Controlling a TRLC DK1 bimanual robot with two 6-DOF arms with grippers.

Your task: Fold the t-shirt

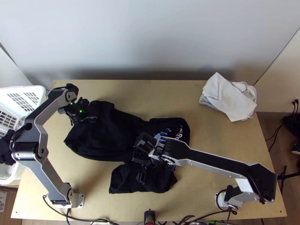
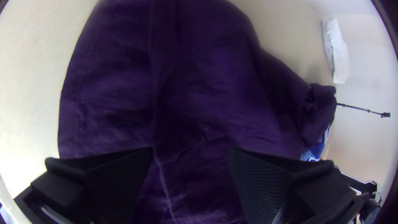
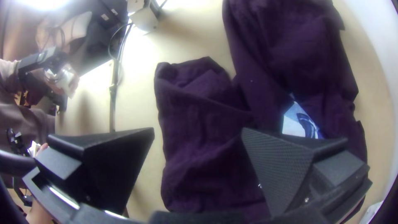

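I have the black t-shirt (image 1: 116, 133) lying rumpled and unevenly doubled over the table's (image 1: 210, 150) left half and centre, its print partly exposed. My left gripper (image 1: 83, 120) is over the shirt's far-left portion, my right gripper (image 1: 156, 171) over its near section; both have fingers set wide apart, with no fabric clamped.

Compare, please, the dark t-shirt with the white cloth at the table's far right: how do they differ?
The t-shirt is near black with a white-and-blue print, whereas the white cloth is pale. The t-shirt sprawls unevenly across the left and middle of the table, while the white cloth is gathered into a smaller, compact heap. The t-shirt has open jaws above it; the white cloth lies away from both arms. Both are rumpled fabric.
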